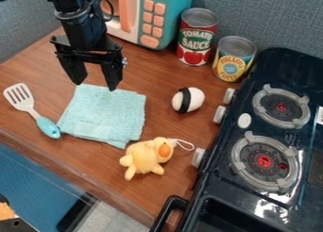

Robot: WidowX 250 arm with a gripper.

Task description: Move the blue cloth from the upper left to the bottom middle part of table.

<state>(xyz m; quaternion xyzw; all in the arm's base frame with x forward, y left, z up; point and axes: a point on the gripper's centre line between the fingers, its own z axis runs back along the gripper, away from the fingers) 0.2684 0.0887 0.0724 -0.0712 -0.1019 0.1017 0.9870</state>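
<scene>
At the far edge of a folded light-blue cloth [104,115], left on the brown wooden table [151,75], with spread black two-finger claw [96,86]. Probably at grasping; next, lower, pinch, carry toward bottom middle.

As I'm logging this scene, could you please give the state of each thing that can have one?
Gripper: open, over cloth
Blue cloth: folded, flat
Spatula: lying flat
Taller can: upright, closed
Shorter can: upright, closed
Yellow toy: lying down
Toy microwave: door unclear
White object: banded in black
Burners: red at centre
</scene>
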